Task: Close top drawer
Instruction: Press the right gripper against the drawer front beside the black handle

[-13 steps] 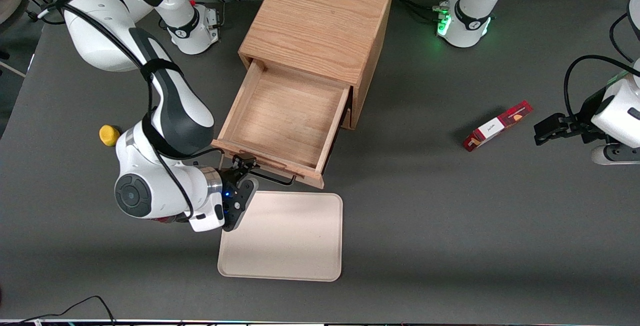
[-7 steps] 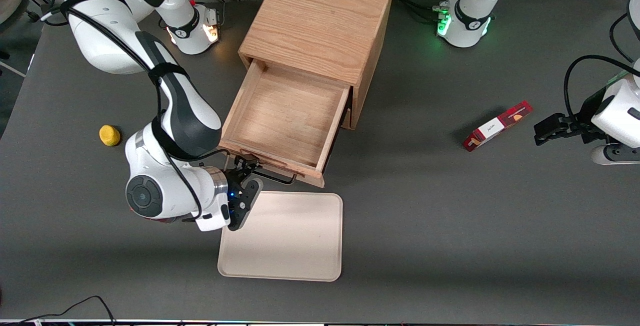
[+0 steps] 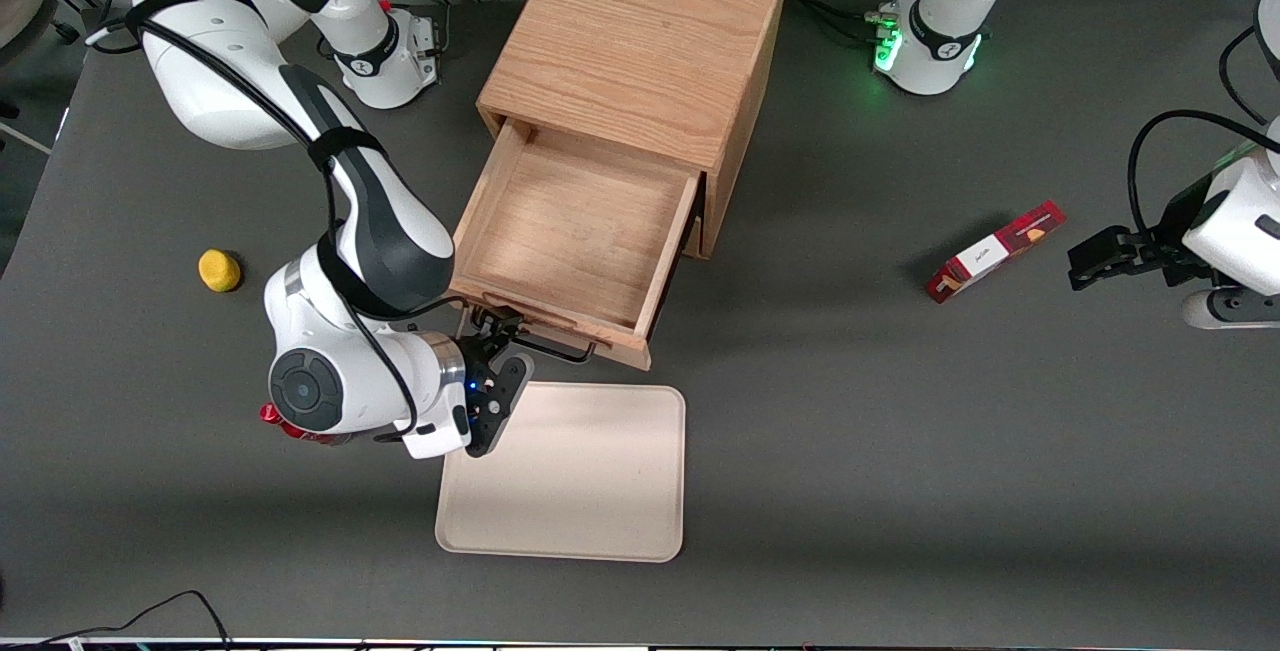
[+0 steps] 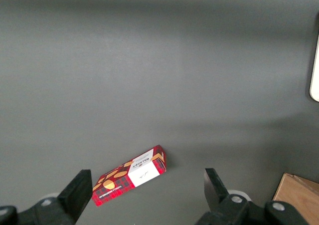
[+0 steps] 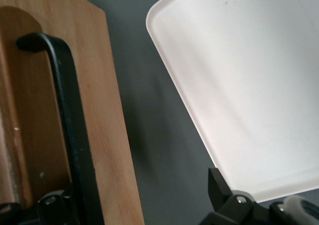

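The top drawer stands pulled well out of the oak cabinet, and its inside is bare. Its black wire handle runs under the front lip. My right gripper is open, right at the drawer's front at the end toward the working arm, one finger against the handle. In the right wrist view the drawer front and the handle lie close before the gripper, one finger by the handle and the other over the tray's edge. The lower drawer is hidden under the top one.
A cream tray lies on the table just in front of the drawer, nearer the front camera; it also shows in the right wrist view. A yellow object lies toward the working arm's end. A red box lies toward the parked arm's end.
My right arm and gripper have moved toward the cabinet, and the top drawer has slid a little way in with them.
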{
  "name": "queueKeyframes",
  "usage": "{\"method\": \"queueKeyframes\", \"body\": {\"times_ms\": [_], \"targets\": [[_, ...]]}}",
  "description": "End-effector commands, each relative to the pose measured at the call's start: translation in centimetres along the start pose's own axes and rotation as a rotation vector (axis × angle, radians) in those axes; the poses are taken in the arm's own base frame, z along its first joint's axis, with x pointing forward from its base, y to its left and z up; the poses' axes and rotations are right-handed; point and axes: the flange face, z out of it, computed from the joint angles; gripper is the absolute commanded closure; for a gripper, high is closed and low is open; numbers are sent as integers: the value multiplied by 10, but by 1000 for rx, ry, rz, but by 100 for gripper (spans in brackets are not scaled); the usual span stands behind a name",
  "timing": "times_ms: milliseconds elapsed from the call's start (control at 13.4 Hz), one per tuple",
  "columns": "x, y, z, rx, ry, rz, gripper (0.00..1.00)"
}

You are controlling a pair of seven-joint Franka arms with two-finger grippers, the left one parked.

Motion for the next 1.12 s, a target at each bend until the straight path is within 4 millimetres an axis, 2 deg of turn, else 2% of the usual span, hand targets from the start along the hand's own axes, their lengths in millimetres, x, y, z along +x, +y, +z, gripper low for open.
{"method": "queueKeyframes", "body": {"times_ms": [0,299,672,1046], "targets": [[6,-17,-4,-6,-7,-19,0],[7,-34,6,10,-36,-38,0],[1,-60,5,8,-74,-59,0],[3,-80,14,22,-93,-85,0]]}}
